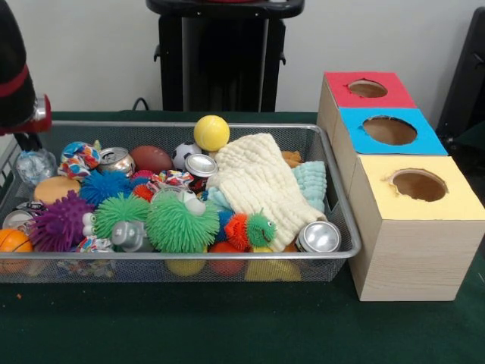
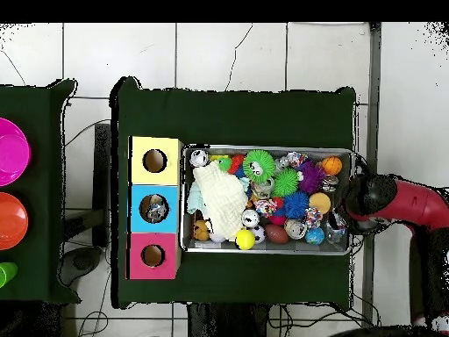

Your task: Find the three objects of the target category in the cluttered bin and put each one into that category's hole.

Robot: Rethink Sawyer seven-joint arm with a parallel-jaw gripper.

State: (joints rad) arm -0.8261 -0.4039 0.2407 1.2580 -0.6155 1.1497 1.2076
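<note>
claw (image 2: 351,204): grip state unreadable, hangs over mesh bin's (image 1: 227,127) end; cans (image 1: 318,237), balls lie toward hole boxes (image 1: 413,227).

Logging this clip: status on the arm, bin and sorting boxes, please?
Arm over bin's end, gripper hidden. Bin packed: balls, cans, spiky toys; pale cloth covers some. Blue box holds something; red and yellow holes look empty.

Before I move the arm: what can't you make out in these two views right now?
- Claw: front view cuts the arm off at the left edge; overhead, the arm covers it.
- Items under the cream cloth: hidden in both views.
- Contents of the blue hole: something inside, too small to identify.
</note>
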